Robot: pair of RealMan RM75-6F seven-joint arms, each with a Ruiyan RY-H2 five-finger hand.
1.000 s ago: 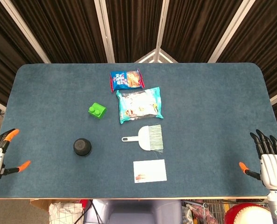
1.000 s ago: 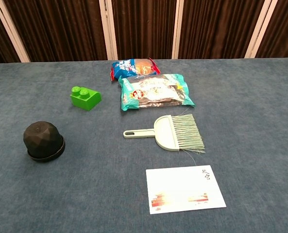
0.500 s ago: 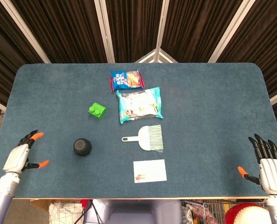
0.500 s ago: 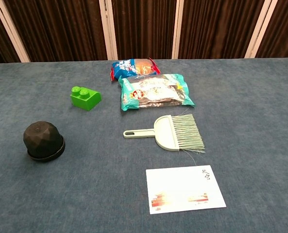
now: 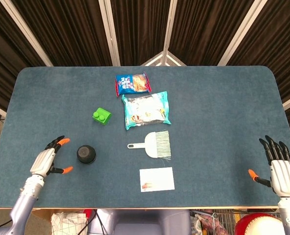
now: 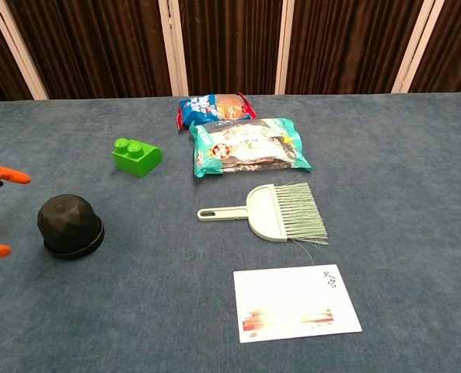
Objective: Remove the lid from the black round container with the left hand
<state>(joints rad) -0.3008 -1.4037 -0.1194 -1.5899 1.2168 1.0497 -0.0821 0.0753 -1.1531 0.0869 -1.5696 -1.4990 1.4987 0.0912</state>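
The black round container [image 5: 86, 154] [image 6: 71, 226] stands on the blue table's left front part, its faceted domed lid on top. My left hand [image 5: 48, 160] hovers just left of it with its fingers spread and nothing in it. Only its orange fingertips [image 6: 6, 175] show at the chest view's left edge. A short gap separates hand and container. My right hand [image 5: 280, 169] is open at the table's front right corner, far from the container.
A green toy brick [image 5: 101, 116] lies behind the container. Two snack bags [image 5: 146, 110] sit at the middle rear, a small hand brush [image 5: 155, 144] and a white card [image 5: 157, 179] lie to the container's right. The table's front edge [image 5: 135, 207] runs close to both hands.
My left hand has moved in from the table's left front corner rightward toward the container, now showing its fingertips in the chest view. The right hand barely shifted.
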